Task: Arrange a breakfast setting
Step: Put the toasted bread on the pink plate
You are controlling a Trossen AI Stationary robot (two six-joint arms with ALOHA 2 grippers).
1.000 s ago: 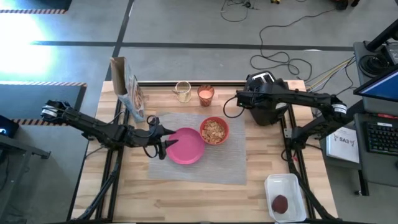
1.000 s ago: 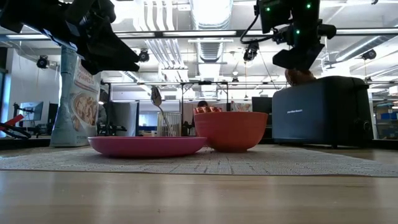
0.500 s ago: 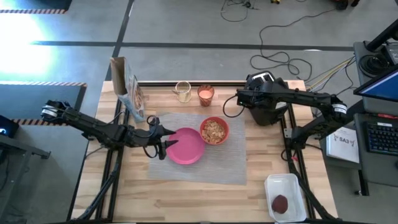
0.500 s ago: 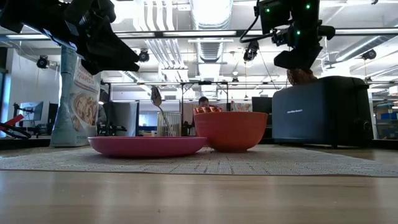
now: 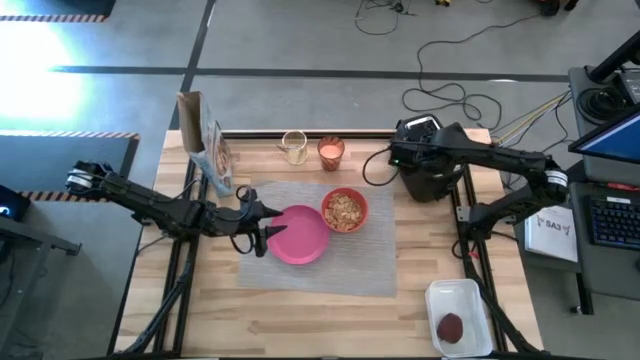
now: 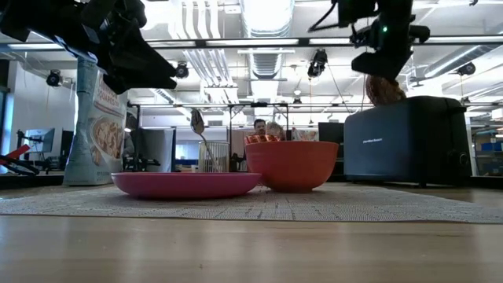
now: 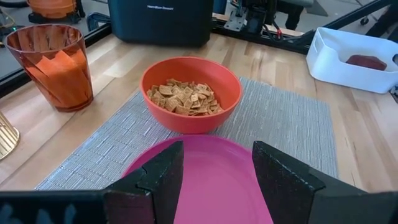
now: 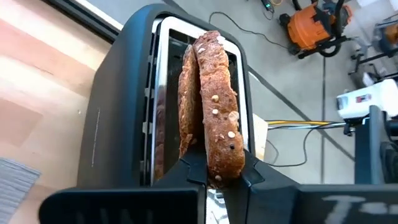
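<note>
Brown toast slice (image 8: 217,118) is pinched between the two dark fingers of the right gripper (image 8: 214,177). It sits just above the slot of the black toaster (image 8: 124,112) at the back right of the table. A second slice stays in the slot right beside it. One second ago the toast only peeked over the toaster's top in the low view. Now it hangs higher, and more of it (image 6: 383,88) shows above the toaster. From above, the right gripper (image 5: 402,157) has also slid a little toward the toaster.

The left gripper (image 7: 214,168) has not moved. Its fingers are spread apart and hold nothing. It hovers over the near edge of the round pink plate (image 7: 217,186).

The plate lies on the grey woven placemat (image 5: 330,270) in the middle of the table (image 5: 300,320). The red bowl (image 5: 344,210) is full of cereal and sits on the mat, touching the plate's right side. The glass of orange drink (image 5: 331,152) stands behind the mat, next to a clear ribbed glass. A spoon (image 6: 198,126) stands up in that pale glass. A cereal box (image 5: 205,145) stands at the back left. The dark red patty (image 5: 451,326) lies in a white tray (image 5: 462,296) at the front right corner, well apart from the mat. None of these things have moved.
</note>
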